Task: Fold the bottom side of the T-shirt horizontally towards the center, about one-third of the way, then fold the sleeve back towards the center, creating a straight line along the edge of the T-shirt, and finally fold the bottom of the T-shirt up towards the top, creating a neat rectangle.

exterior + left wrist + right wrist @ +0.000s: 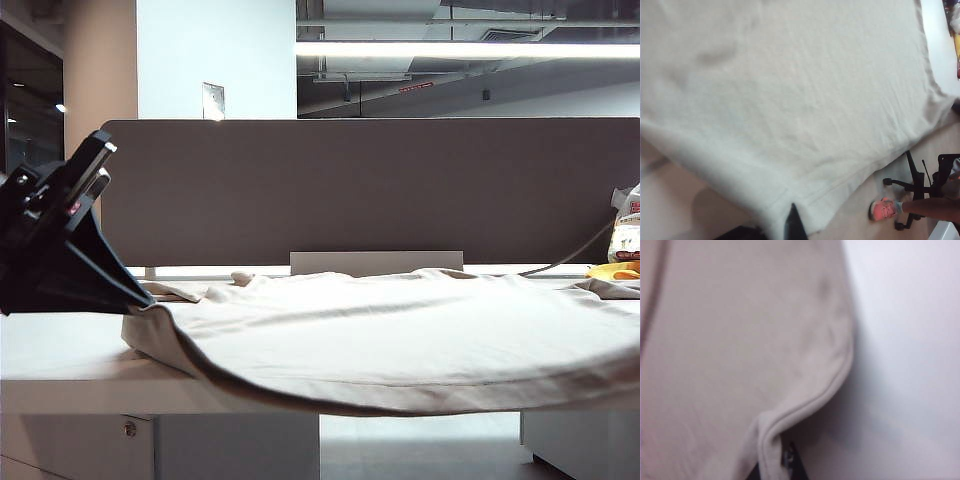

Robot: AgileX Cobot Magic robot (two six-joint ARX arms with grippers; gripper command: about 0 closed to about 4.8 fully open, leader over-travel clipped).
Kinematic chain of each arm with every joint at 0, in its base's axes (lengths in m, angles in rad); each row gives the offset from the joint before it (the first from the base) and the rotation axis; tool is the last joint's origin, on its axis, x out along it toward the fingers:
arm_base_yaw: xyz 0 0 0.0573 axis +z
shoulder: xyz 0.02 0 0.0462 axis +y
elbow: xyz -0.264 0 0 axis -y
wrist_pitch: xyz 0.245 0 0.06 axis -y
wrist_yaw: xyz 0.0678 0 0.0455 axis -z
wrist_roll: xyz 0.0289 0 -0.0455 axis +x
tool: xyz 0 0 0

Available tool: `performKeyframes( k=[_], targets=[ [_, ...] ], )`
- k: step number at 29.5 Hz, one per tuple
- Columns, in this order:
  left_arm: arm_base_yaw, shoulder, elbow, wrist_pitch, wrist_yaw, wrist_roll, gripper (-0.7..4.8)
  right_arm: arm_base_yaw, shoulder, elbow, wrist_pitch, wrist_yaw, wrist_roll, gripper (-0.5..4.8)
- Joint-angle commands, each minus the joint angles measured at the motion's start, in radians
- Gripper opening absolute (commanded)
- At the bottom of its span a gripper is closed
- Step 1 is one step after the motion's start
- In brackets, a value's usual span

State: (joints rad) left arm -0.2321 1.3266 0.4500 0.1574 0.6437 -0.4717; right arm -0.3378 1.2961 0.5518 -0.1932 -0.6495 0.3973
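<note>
— T-shirt [400,330] first: one plain cream garment, no print, spread across the white tabletop [60,365] and nearly as wide as it. It sits in front of the grey partition [360,190].

— And the bottom of the T-shirt [400,385]?

— One long stitched edge on the side of the shirt away from the partition, sagging in a curve past the tabletop's front edge. Its corners are lifted.

— Who's lifting?

— Two arms. The left end effector [792,222] is clamped together on the hem corner; from the room I see its black body at the shirt's left end, in front of the partition, cloth drawn up to it. The right end effector [785,460] is pinched shut on a raised fold of the hem; it is outside the room camera's frame.

— Anything else?

— One yellow-and-white packet [625,240] at the partition's right end, beside the shirt. In the left wrist camera, one office chair [920,185] and a leg in a pink shoe [883,208] on the floor.
</note>
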Motion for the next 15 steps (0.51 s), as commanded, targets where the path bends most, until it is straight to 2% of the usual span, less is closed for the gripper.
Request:
performKeyframes(
  k=[1, 7, 15],
  targets=[
    [-0.001, -0.002, 0.029, -0.016, -0.016, 0.029, -0.06, 0.001, -0.008, 0.022, 0.004, -0.003, 0.023, -0.02],
    [-0.001, -0.002, 0.083, -0.027, -0.042, 0.048, -0.06, 0.001, -0.008, 0.05, 0.004, 0.0, 0.03, -0.02],
    [0.0, -0.001, 0.179, -0.075, -0.124, 0.094, -0.06, 0.026, -0.005, 0.11, 0.02, 0.0, 0.067, -0.02]
  ],
)
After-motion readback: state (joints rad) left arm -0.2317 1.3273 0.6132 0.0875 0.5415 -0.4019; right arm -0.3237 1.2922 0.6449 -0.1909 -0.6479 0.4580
